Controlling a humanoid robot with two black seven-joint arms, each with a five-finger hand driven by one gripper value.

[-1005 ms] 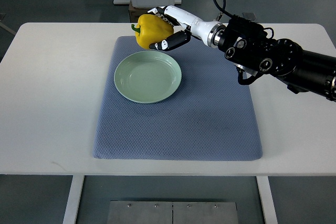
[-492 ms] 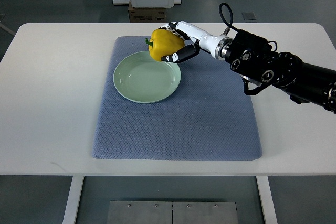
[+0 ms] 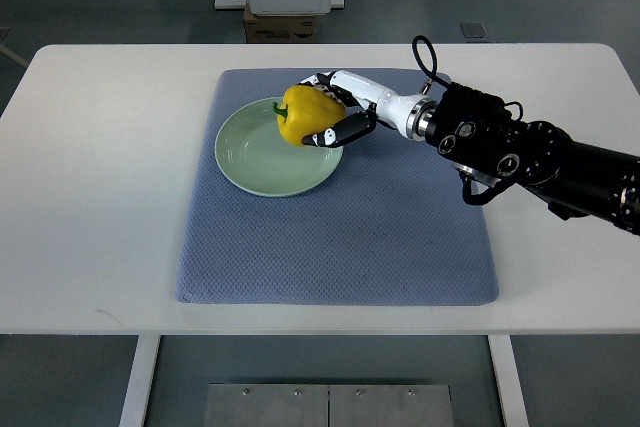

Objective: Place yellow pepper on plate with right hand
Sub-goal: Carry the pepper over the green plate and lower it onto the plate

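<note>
Lowered since a moment ago, the pepper (image 3: 305,114) now sits over the plate (image 3: 250,162).
Right hand (image 3: 335,112) fingers curl tight around it, above the plate's far right rim.

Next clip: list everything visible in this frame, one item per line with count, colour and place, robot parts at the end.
yellow pepper: 1, yellow with a green stem, over the right part of the plate, held in the right hand
plate: 1, pale green, on the upper left part of the mat
mat: 1, blue-grey, textured, centre of the table
table: 1, white, fills most of the view
cardboard box: 1, brown, on the floor beyond the table's far edge
right hand: 1, white and black, fingers closed around the pepper; its black arm enters from the right edge
left hand: not in view
</note>
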